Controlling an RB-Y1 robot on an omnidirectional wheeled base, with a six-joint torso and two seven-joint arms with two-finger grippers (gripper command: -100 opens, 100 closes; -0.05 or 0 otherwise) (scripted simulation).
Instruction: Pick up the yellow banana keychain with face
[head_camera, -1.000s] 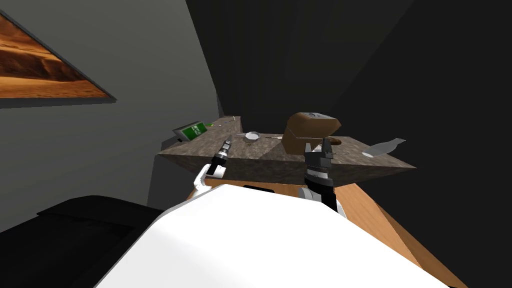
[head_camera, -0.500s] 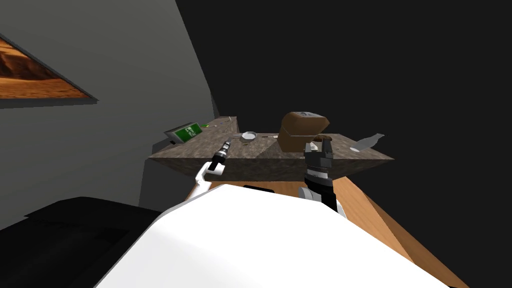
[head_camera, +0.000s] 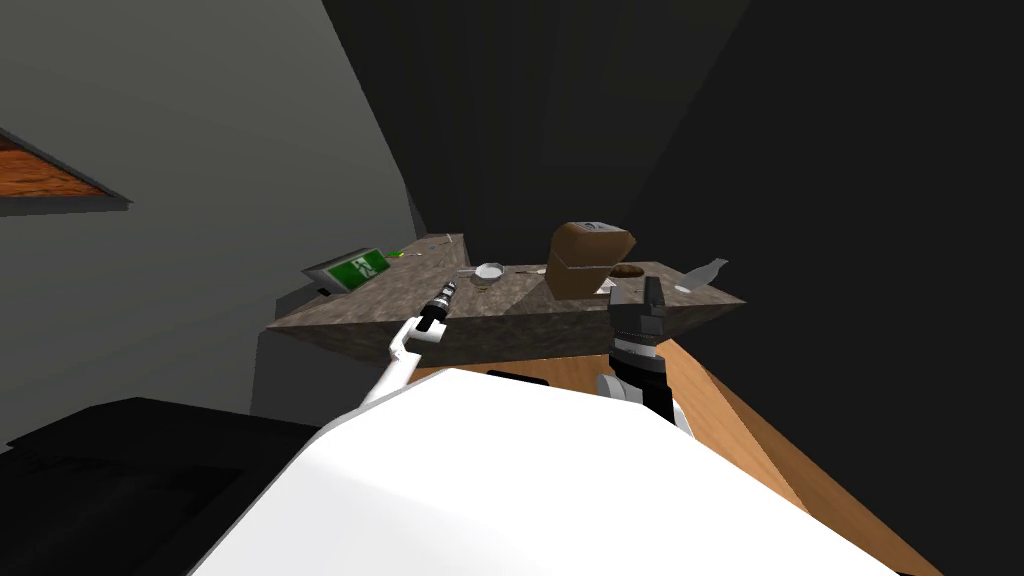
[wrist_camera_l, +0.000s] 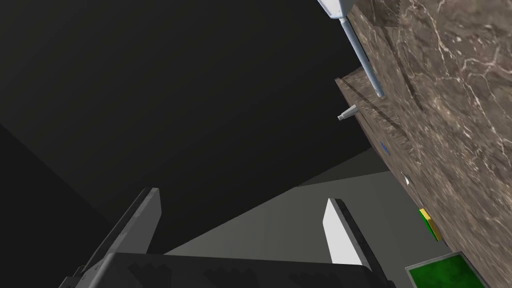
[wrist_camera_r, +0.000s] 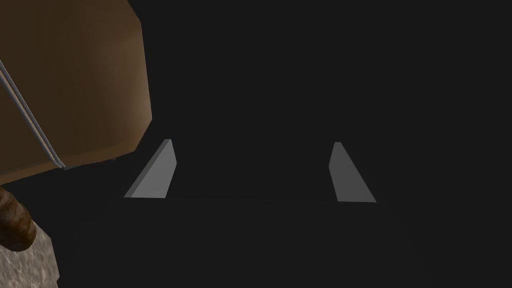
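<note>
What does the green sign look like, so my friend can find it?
Find the brown marbled countertop in front of the robot. At its left end, near the grey wall, sits the green sign, in a pale frame. Unlike the grey bowl and brown box further right, it is bright green with white marks.

We cannot make out the small yellow and green thing (head_camera: 399, 254) near the counter's (head_camera: 375, 302) far left corner; the brown box (head_camera: 585, 258) half hides a dark brown lump (head_camera: 628, 271).

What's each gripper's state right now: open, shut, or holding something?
Left gripper: open, thin grey fingers apart, holding nothing.
Right gripper: open, holding nothing.
</note>
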